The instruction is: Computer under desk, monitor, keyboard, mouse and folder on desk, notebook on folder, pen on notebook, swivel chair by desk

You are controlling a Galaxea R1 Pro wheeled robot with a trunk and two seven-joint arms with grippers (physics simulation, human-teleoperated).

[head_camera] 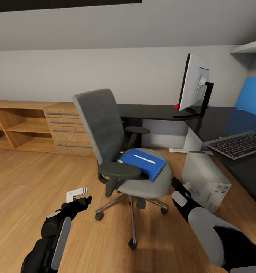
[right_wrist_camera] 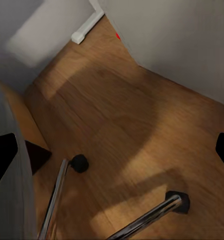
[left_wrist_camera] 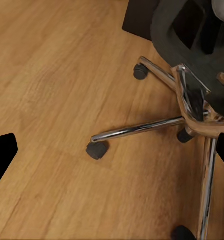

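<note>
The grey swivel chair (head_camera: pixel 105 129) stands on the wooden floor, left of the black desk (head_camera: pixel 219 121). On its seat lies the blue folder (head_camera: pixel 143 163) with the pale pen (head_camera: pixel 145 159) on top. I cannot make out the notebook, and the mouse is out of view. The monitor (head_camera: pixel 194 85) stands at the desk's corner, with the keyboard (head_camera: pixel 240 144) to its right. On the floor beside the desk sits the pale computer (head_camera: pixel 206 180). My left gripper (head_camera: pixel 81 198) (left_wrist_camera: pixel 112 152) hangs open, left of the chair's chrome base (left_wrist_camera: pixel 191 120). My right gripper (head_camera: pixel 176 184) (right_wrist_camera: pixel 112 152) is open between the seat and the computer (right_wrist_camera: pixel 181 45).
A light wooden shelf unit (head_camera: pixel 18 127) and matching drawers (head_camera: pixel 67 129) line the back wall on the left. Castors (left_wrist_camera: pixel 97 149) (right_wrist_camera: pixel 79 162) and chrome legs spread low around the chair. A small white piece (head_camera: pixel 177 150) lies at the desk's foot.
</note>
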